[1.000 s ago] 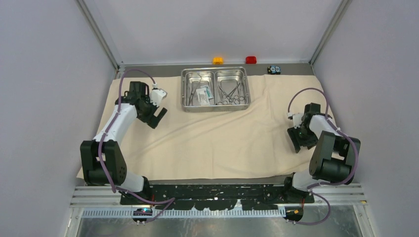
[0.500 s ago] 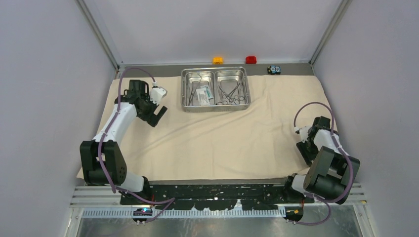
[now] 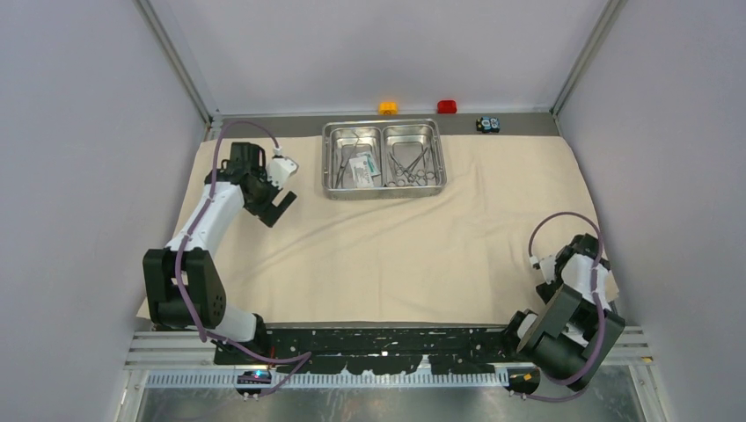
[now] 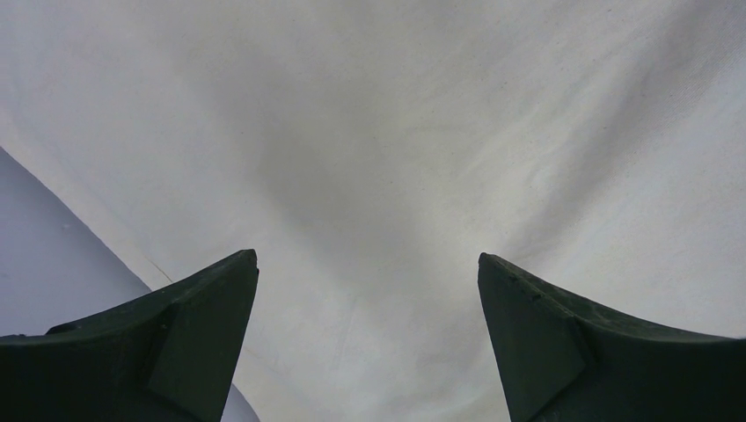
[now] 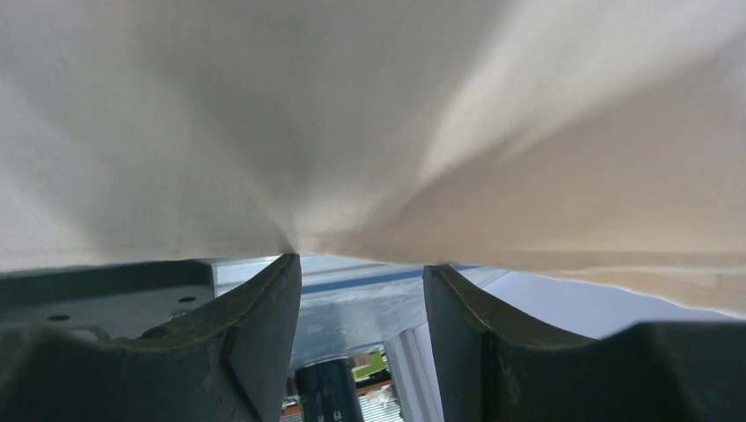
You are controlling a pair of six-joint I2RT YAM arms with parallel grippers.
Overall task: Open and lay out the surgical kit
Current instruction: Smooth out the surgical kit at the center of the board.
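Grey-walled enclosure; the tabletop shows only as a bare strip at the far edge.

- Beige cloth: unfolded and spread nearly flat, with shallow creases toward the left.
- Steel tray: on the cloth at far centre.
- Left end effector: hovers over bare cloth left of the tray, fingers wide apart, nothing held.
- Right end effector: low at the cloth's near right edge, fingers apart by a narrow gap. The cloth edge lies at their tips, apparently unclamped.
- Clamps: in the tray's right compartment.
- Packets: in the left compartment beside slim steel tools too small to identify.

Judgement: the opening looks done and the lay-out has not begun. Every item is yet to be lifted out onto the cloth.
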